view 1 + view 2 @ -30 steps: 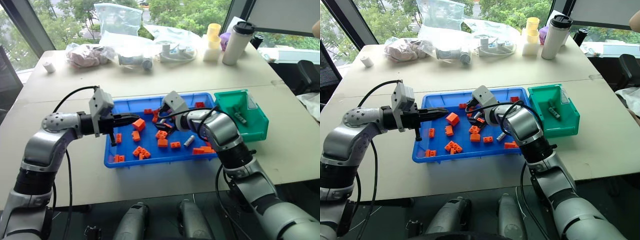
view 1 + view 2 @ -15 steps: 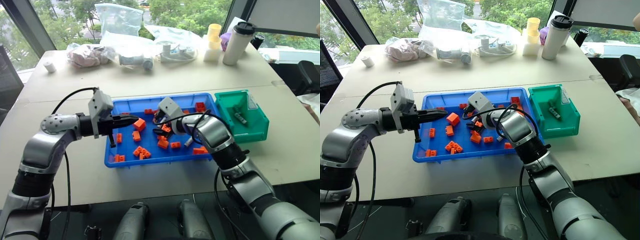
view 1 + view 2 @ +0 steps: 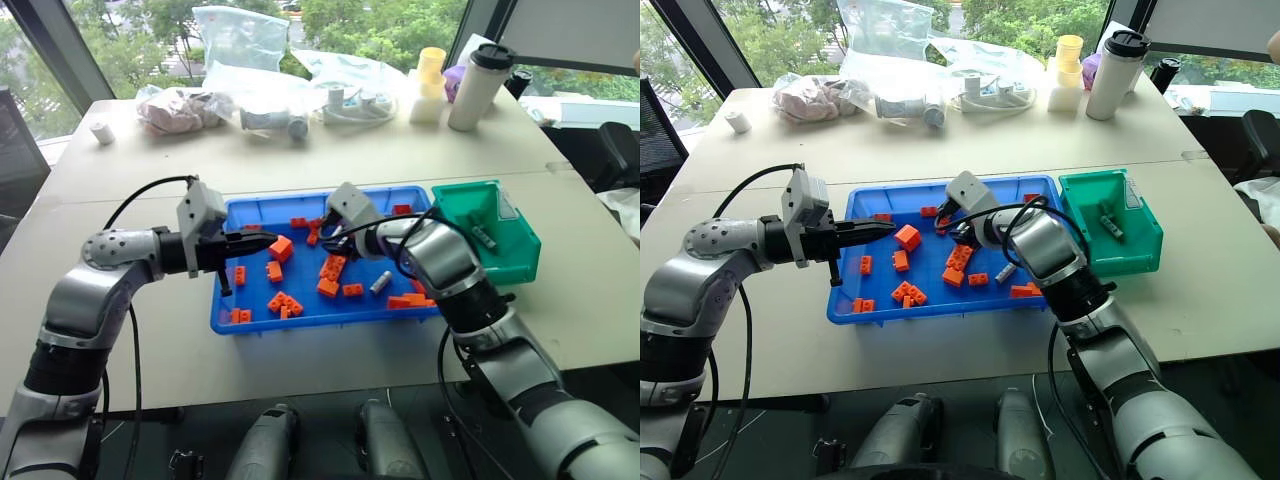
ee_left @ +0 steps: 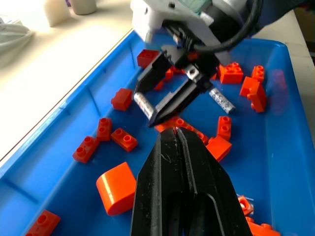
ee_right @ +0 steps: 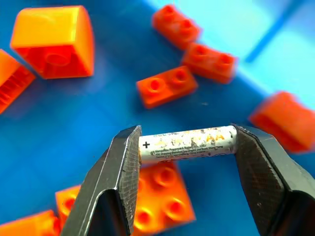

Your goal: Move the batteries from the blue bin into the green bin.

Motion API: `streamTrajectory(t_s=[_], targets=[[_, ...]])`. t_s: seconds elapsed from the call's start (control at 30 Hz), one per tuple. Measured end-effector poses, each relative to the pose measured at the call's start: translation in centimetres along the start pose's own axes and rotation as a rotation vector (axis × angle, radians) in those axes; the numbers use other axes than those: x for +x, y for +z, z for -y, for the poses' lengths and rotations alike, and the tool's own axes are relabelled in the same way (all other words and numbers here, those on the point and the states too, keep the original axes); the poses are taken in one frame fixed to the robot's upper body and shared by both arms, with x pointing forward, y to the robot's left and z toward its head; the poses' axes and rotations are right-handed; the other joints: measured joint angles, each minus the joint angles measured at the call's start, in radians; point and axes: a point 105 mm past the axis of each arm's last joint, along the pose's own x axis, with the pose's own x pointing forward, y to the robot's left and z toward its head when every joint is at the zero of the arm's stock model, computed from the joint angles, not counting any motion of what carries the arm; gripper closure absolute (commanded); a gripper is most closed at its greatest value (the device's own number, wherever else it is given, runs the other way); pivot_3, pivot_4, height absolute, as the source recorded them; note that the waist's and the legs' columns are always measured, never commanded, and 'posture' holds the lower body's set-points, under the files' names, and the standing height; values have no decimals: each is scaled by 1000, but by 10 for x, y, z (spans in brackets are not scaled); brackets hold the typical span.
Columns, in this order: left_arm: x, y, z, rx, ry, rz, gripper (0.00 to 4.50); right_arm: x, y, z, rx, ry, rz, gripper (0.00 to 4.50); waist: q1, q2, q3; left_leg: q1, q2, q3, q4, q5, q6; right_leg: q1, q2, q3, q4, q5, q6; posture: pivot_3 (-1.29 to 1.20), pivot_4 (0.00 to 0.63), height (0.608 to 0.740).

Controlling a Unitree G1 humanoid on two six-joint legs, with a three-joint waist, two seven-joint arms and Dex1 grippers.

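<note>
A battery is pinched end to end between the two black fingers of the right gripper, and it is held in the air above the blue bin. In the right wrist view a plus sign is seen on one end of this battery, and orange bricks are seen on the blue floor under it. In the left wrist view the same battery is seen sticking out at the tips of the right gripper, just past the left gripper. The fingers of the left gripper are pressed together with nothing between them, and it is held level over the left part of the blue bin, pointing to the right. A big rounded orange brick is seen just beyond its tips. A second battery is left lying in the right part of the blue bin, among the orange bricks. The green bin is placed just to the right of the blue bin, touching it or nearly so. One more battery is already lying inside the green bin. Both bins are set on a pale table. At the far side of the table, clear plastic bags, a yellow cup and a white flask with a black lid are seen.
</note>
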Motion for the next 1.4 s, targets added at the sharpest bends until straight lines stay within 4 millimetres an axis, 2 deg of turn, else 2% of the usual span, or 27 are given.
streamTrajectory(t_s=[0.07, 0.13, 0.23, 0.3, 0.47, 0.53, 0.6, 0.7, 0.83, 0.9, 1.0, 1.07, 1.13, 1.23, 1.4], targets=[[1, 0, 1, -1, -4, 3, 4500, -34, 18, 26, 6, -85, 69, 2306, 3, 0, 0, 0, 0, -1, 0, 0, 0, 1, 0, -1, -1, 0, 0, 0, 150, 740], [1, 0, 1, -5, -8, 7, 4500, -65, 20, 54, 16, -186, 90, 2306, 4, 0, 0, 0, 0, -1, 0, -3, 5, 1, 0, -1, -2, 0, 0, 0, 150, 740], [6, 0, 2, -10, -25, 16, 4500, -93, 2, 84, 44, -310, 39, 2306, 2, 0, 0, 0, 0, 0, 0, -3, 6, 1, 0, -1, -1, 0, 0, 0, 150, 740], [9, 0, 2, -11, -39, 23, 4500, -105, -15, 95, 66, -360, -14, 2306, 3, 0, 0, 0, 0, 0, 0, -3, 6, 1, 0, -1, -1, 0, 0, 0, 150, 740], [19, 7, 0, 6, -70, 45, 4500, -124, -42, 105, 97, -414, -80, 2306, -1, 0, 0, 1, 1, 1, 0, -3, 6, 1, 0, 0, -1, 0, 0, 0, 150, 740], [22, 8, 0, 7, -80, 48, 4500, -126, -57, 102, 115, -412, -117, 2306, 1, 0, 0, 1, 1, 2, 0, -3, 6, 1, 0, 0, -1, 0, 0, 0, 150, 740], [24, 6, 1, 3, -89, 46, 4500, -126, -67, 100, 133, -408, -140, 1235, 1, 0, 0, 0, 1, 2, 0, -3, 6, 1, 0, 1, -1, 0, 0, 0, 150, 740], [28, 5, 3, 3, -106, 42, 4500, -129, -68, 99, 140, -419, -133, 35, 2, 0, 0, 1, 1, 2, 0, -3, 6, 1, 0, 1, -1, 0, 0, 0, 150, 740], [28, 8, 1, 9, -107, 42, 4500, -134, -62, 100, 114, -434, -121, 35, 2, 0, 0, 0, 1, 2, 0, -3, 6, 1, 0, 1, -1, 0, 0, 0, 150, 740], [28, 7, 0, 6, -106, 41, 4500, -135, -49, 94, 95, -406, -86, 35, 0, 0, 0, 1, 1, 2, 0, -3, 6, 1, 0, 1, -1, 0, 0, 0, 150, 740], [29, 7, 0, 6, -107, 42, 4500, -133, -22, 73, 56, -310, 2, 35, 0, 0, 0, 1, 2, 2, 0, -3, 6, 1, 1, 1, -1, 0, 0, 0, 150, 740], [29, 7, 1, 5, -107, 43, 4500, -122, -13, 50, 85, -195, 44, 35, 0, -1, 0, 1, 2, 1, 0, -3, 6, 2, 1, 0, -1, 0, 0, 0, 150, 740], [30, 7, 1, 4, -107, 45, 4500, -104, -15, 20, 111, -53, 30, 35, 1, 0, 0, 1, 1, 1, 0, -3, 6, 2, 0, 1, -1, 0, 0, 0, 150, 740], [30, 7, 1, 3, -107, 48, 4500, -89, -21, -8, 90, 63, -16, 35, 6, 0, 0, 0, 0, 1, 2, -3, 6, 2, -1, 0, -1, 0, 0, 0, 150, 740], [31, 7, 1, 3, -107, 48, 4500, -80, -30, -19, 93, 133, -73, 35, 2, -1, 0, 0, 0, 1, 1, -3, 6, 2, -1, 0, -1, 0, 0, 0, 150, 740]])
